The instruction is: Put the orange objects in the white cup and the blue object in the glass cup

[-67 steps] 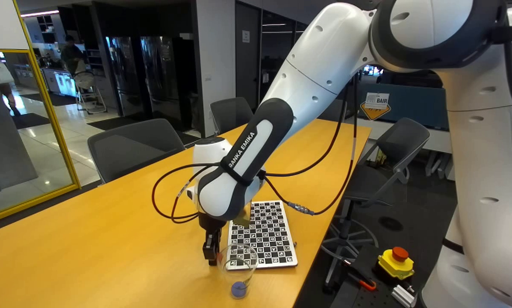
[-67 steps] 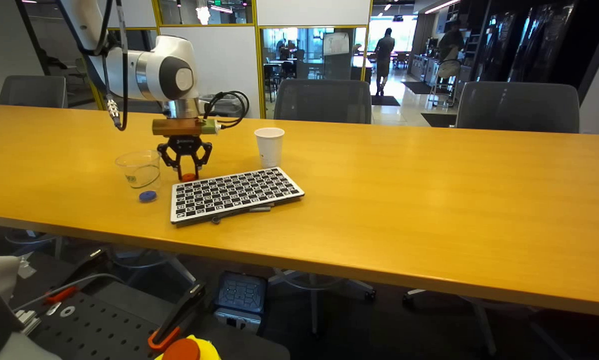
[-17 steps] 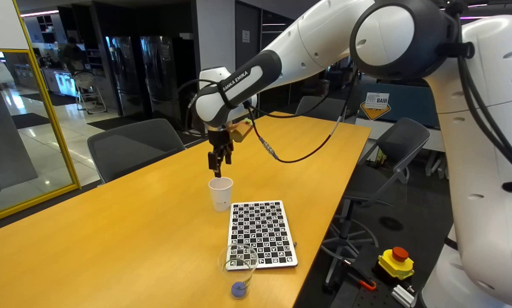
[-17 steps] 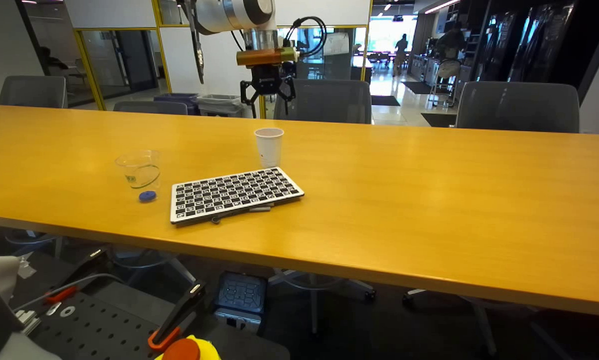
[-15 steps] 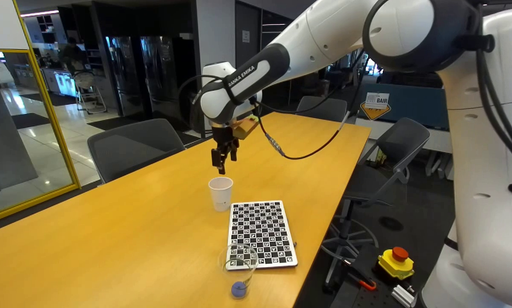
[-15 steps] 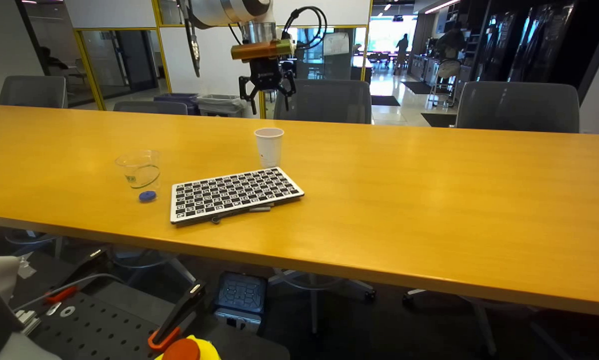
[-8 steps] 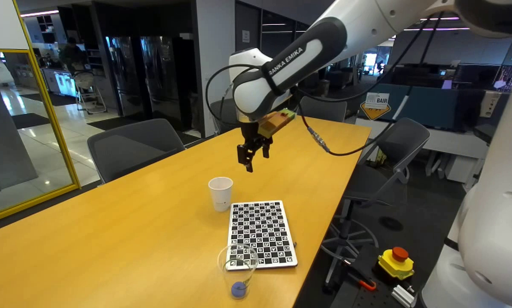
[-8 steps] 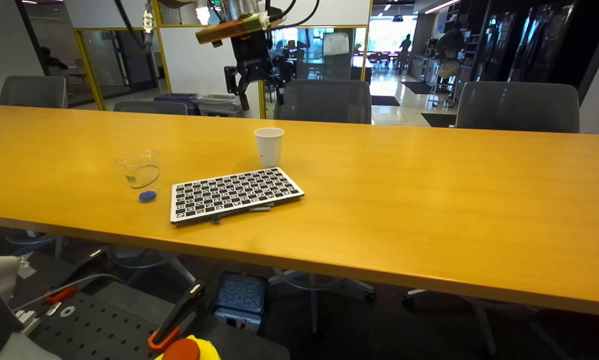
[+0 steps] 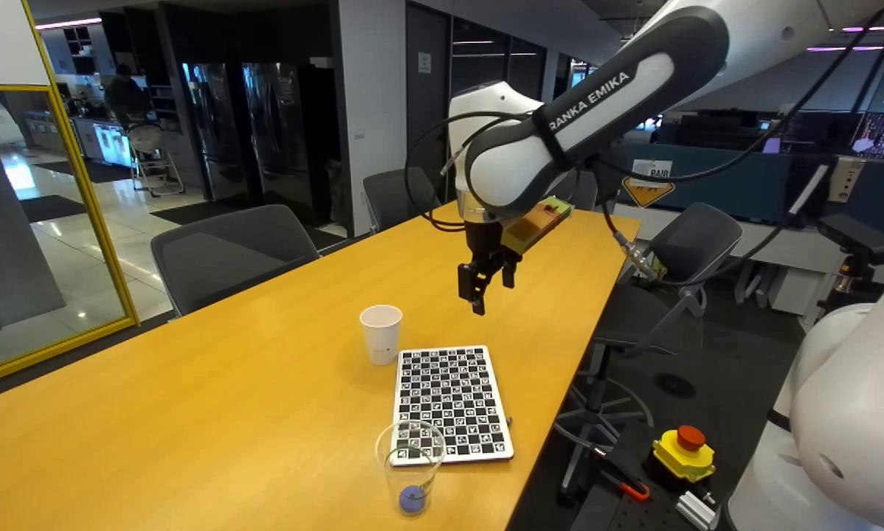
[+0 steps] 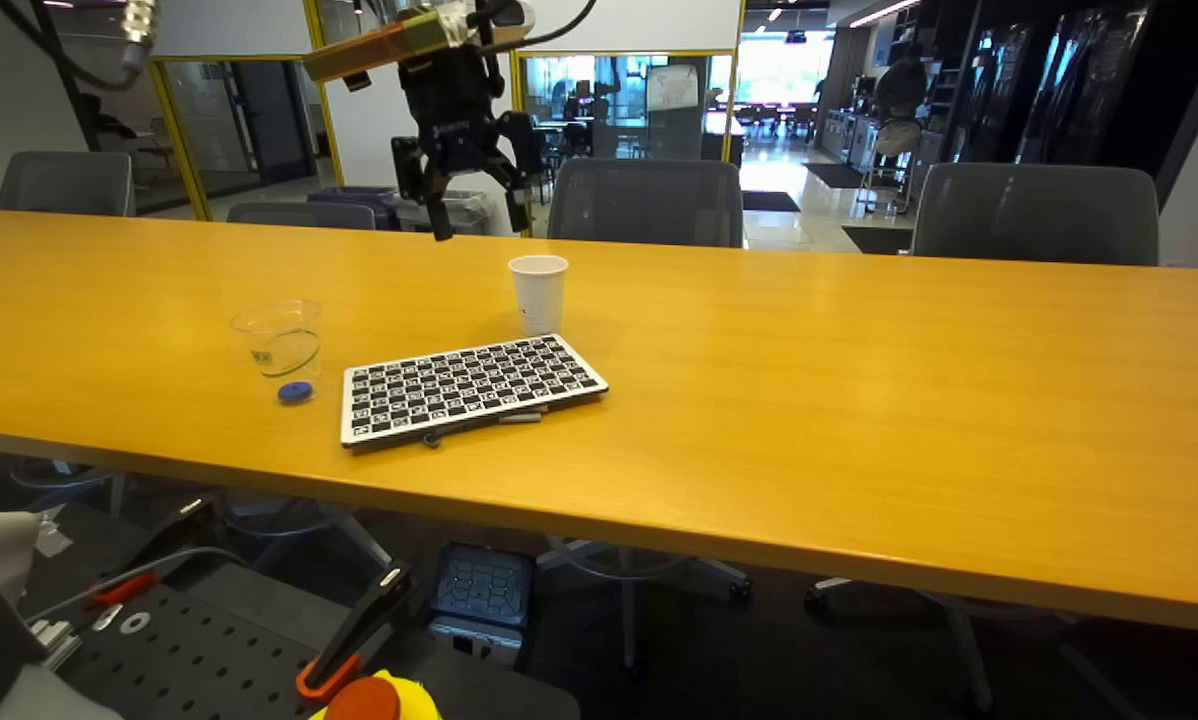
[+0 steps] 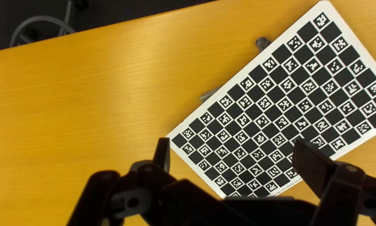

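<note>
Moved: my spread, empty fingers (image 9: pixel 471 284), from above the white paper cup (image 9: pixel 381 336) to its two o'clock in an exterior view. Blue cap (image 9: pixel 412 500) appears inside the clear plastic cup (image 9: pixel 403 466) at six o'clock; orange pieces unseen. I should retreat high, clear of both cups.

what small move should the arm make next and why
I'd probably ease the gripper up and away: its jaws stand open with nothing between them, the blue object appears to lie in the bottom of the glass cup, and no loose orange piece is in sight. I can't see the bottom of the white cup, though, so treat that as a guess.
</note>
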